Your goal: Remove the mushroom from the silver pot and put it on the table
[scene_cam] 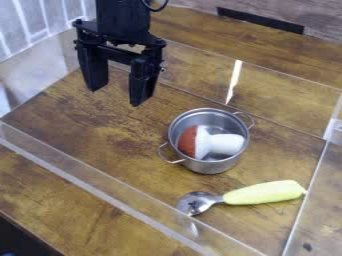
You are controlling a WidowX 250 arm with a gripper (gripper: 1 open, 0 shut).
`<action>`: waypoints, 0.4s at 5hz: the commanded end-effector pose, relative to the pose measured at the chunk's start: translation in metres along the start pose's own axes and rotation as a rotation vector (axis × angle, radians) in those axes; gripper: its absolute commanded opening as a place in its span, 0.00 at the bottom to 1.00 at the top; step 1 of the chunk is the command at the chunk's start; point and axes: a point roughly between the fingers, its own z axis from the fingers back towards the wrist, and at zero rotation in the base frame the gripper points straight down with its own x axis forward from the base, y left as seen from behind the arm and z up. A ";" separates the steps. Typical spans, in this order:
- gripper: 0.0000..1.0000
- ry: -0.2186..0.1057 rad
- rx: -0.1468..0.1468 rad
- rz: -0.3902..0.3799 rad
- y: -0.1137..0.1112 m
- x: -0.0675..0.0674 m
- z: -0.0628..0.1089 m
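My gripper (118,88) hangs over the back left part of the table (80,130), pointing straight down. My two black fingers (138,85) stand wide apart, and there is nothing between them. I am not holding anything.

The mushroom (209,142) is lying inside the silver pot (178,128). The pot sits on the wood near the middle of the table, a bit toward the right edge and the front. So the mushroom is not under me. It lies off to the right of my fingers and closer to the front edge, and it is lower than my fingertips too.

The mushroom is on its side. Its red cap is toward the left wall of the pot and its white stem points to the right wall. So its long way runs left to right across the pot. The stem looks like the easy part to pinch, I think, if my fingers come down on either side of it, one toward the back and one toward the front.

A spoon (249,196) with a yellow-green handle lies near the front right corner, just past the pot. It is not touching the pot, and I should leave it alone.

I think my next move is to slide right and forward until I am over the pot, then go down.
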 end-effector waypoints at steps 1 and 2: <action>1.00 0.028 -0.003 0.018 -0.003 -0.001 -0.011; 1.00 0.031 -0.007 0.086 -0.012 0.006 -0.018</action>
